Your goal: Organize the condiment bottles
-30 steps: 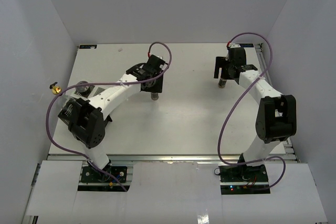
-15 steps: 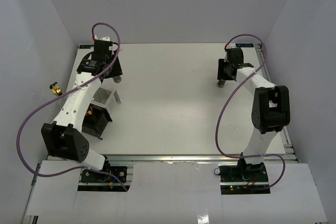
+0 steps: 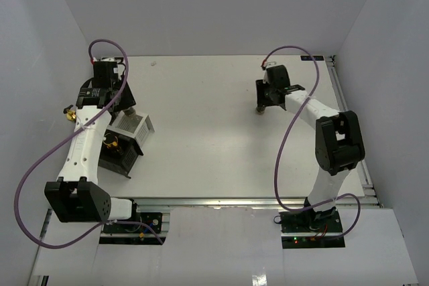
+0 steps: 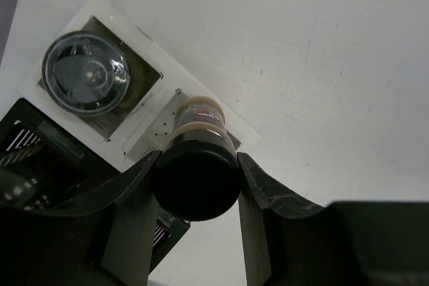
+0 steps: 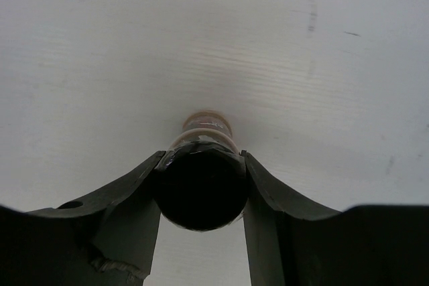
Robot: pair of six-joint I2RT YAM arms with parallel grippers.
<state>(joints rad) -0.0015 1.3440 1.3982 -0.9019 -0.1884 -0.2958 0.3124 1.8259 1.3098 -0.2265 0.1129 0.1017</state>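
We saw the left gripper (image 4: pixel 198 165) clamped on the black cap of a small round pale-bodied bottle with a red-marked label (image 4: pixel 199 115), hanging it upright over the white part of a black-and-white compartmented rack (image 3: pixel 134 127) at the table's left edge; in the neighbouring compartment sat a squat clear jar with a grey lid (image 4: pixel 86 74). Across the white table (image 3: pixel 214 132), well apart from the rack, the right gripper (image 5: pixel 201 157) was closed on the dark cap of a second small round pale bottle (image 5: pixel 208 125) of the same shape; we could not tell whether its base touched the table.

We judged the main risk on the left to be the bottle's base catching the thin white rim between compartments; a descent slightly off-centre could tilt the bottle, or nudge the rack and the jar beside it. Both grips were on caps alone; the caps looked smooth and rounded, so a bottle might swing or slip between the dark fingers during a fast move. The bodies looked like glossy glass or hard clear plastic, so a drop might crack one or send it rolling across the bare surface.

The rack's walls looked thin and perforated, its openings square; the jar's lid was flat, circular and shiny.
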